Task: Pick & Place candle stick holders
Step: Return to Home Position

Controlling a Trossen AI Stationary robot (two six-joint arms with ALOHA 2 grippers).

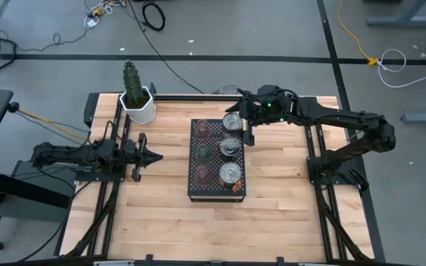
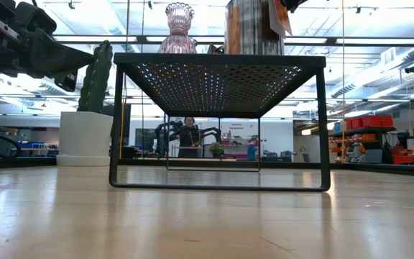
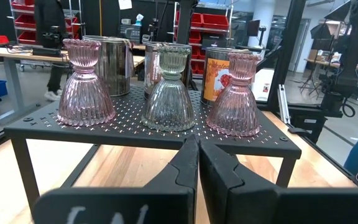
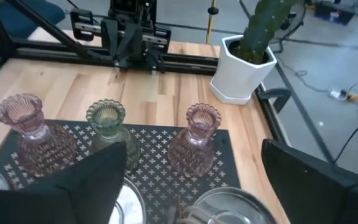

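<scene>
A black perforated stand sits mid-table. On its left side stand three ribbed glass candle stick holders: pink, green and pink. Three wider silvery holders stand on its right side. My right gripper hovers open over the stand's far right corner. In the right wrist view its fingers straddle the far silvery holder's rim from above without touching it. My left gripper waits shut and level at the table's left, pointing at the stand.
A white pot with a cactus stands at the table's far left corner, close to the stand's far side. Bare wooden table lies near and left of the stand. Black frame rails run along both table sides.
</scene>
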